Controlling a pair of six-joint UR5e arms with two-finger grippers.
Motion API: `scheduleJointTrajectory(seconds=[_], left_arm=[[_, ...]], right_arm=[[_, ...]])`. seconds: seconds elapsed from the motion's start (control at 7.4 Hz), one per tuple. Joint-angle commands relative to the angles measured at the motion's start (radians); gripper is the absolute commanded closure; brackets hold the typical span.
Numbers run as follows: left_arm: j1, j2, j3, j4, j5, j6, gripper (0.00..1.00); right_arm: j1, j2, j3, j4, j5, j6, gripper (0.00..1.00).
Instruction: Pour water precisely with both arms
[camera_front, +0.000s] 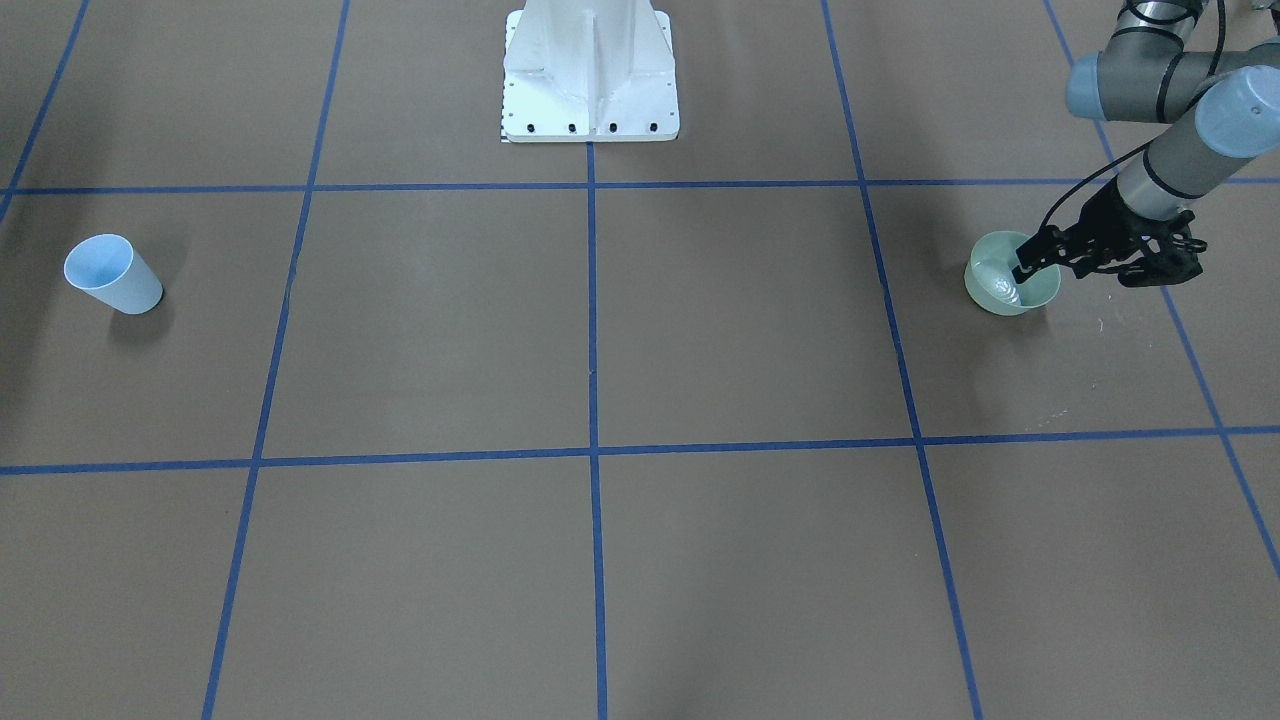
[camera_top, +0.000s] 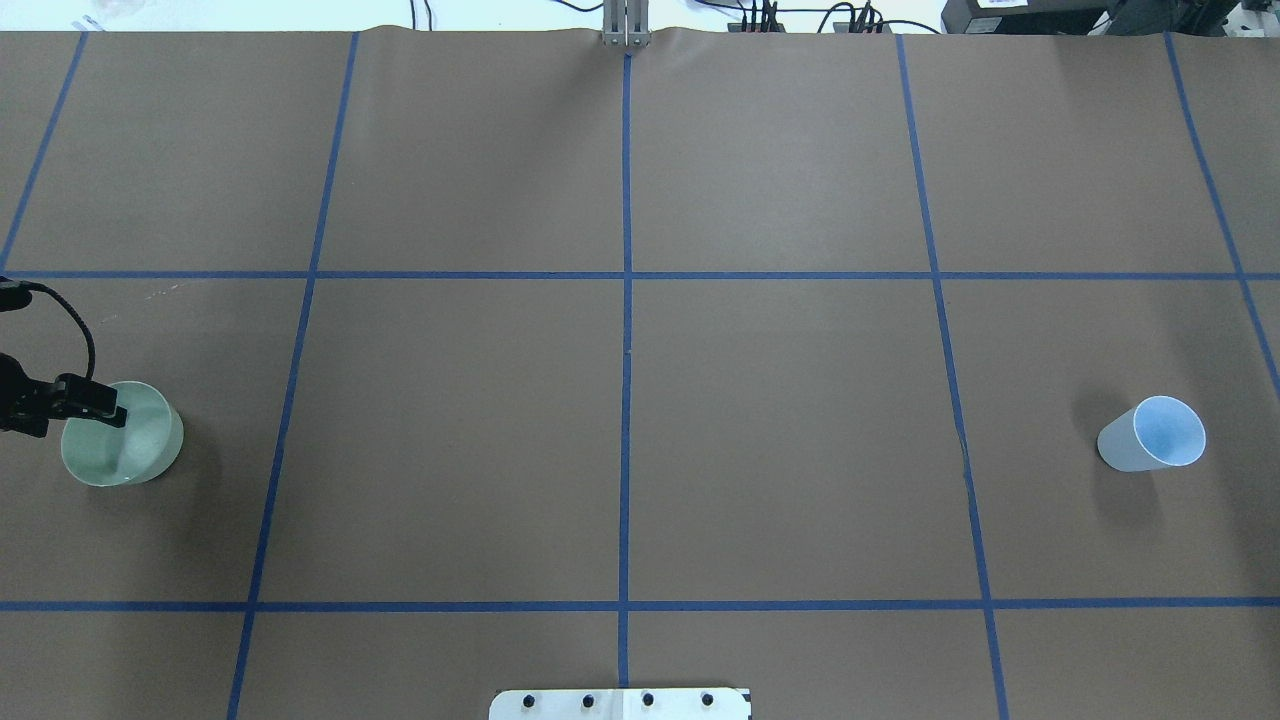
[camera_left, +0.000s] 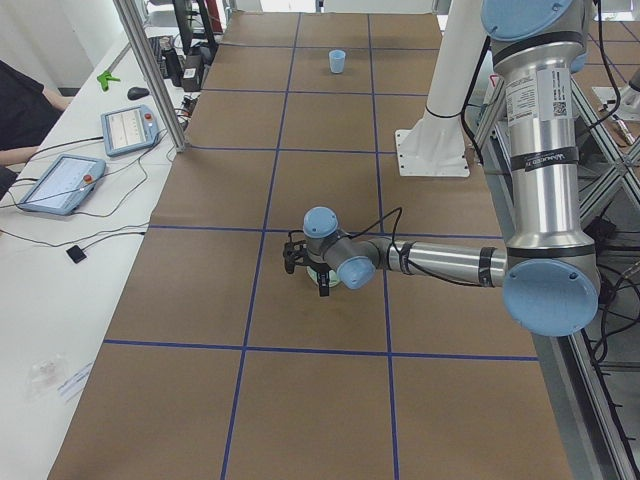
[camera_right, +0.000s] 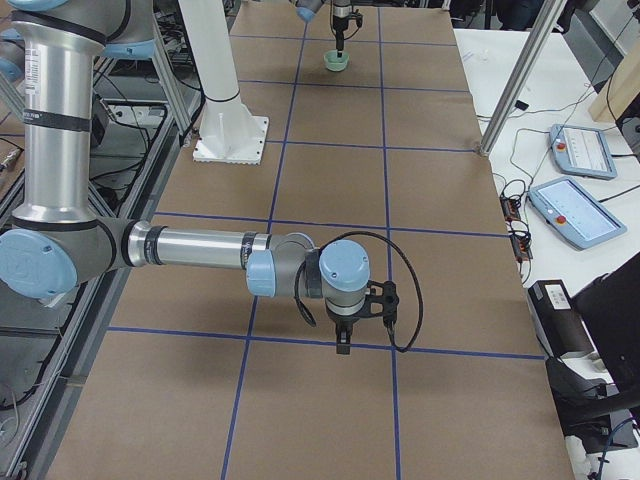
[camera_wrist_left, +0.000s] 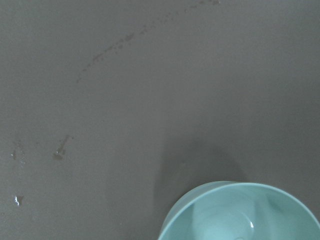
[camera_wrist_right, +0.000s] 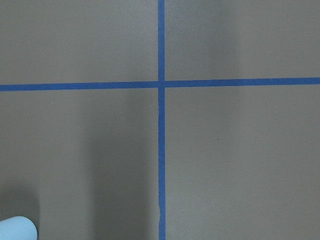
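**Inspector:** At the right edge of the front-facing view: where is the water (camera_front: 1006, 290)?

**Assistant:** Inside the bowl (camera_front: 988, 303), showing only as glints on its floor. The bowl rests on the table (camera_front: 700, 330). Small drops (camera_wrist_left: 59, 154) mark the table in the left half of the left wrist view.

**Inspector:** Left gripper (camera_front: 1026, 268)?

**Assistant:** At the bowl's rim, with one finger reaching inside. I cannot tell whether the pincer is clamped on the wall. The left arm (camera_front: 1180, 150) enters from the upper right corner.

**Inspector:** Right gripper (camera_right: 343, 345)?

**Assistant:** Seen only low in the centre of the right side view, pointing down over the table. I cannot tell its pincer state. The right arm (camera_right: 200, 248) stretches in from the left edge.

**Inspector:** Cup (camera_front: 112, 275)?

**Assistant:** At the left edge of the front-facing view, well apart from the bowl.
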Motion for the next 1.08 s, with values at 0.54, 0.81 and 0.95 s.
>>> scheduleJointTrajectory(seconds=[0.54, 0.81, 0.95], left_arm=[[0.008, 0.008, 0.013, 0.0, -0.001, 0.012, 0.84], [0.007, 0.011, 0.005, 0.0, -0.01, 0.011, 1.0], [-0.001, 0.013, -0.01, 0.0, -0.016, 0.003, 1.0]], right_arm=[[0.0, 0.002, 0.004, 0.002, 0.0, 0.001, 0.01], [0.0, 0.003, 0.006, 0.002, 0.0, 0.001, 0.01], [0.0, 0.008, 0.004, 0.002, 0.0, 0.001, 0.01]])
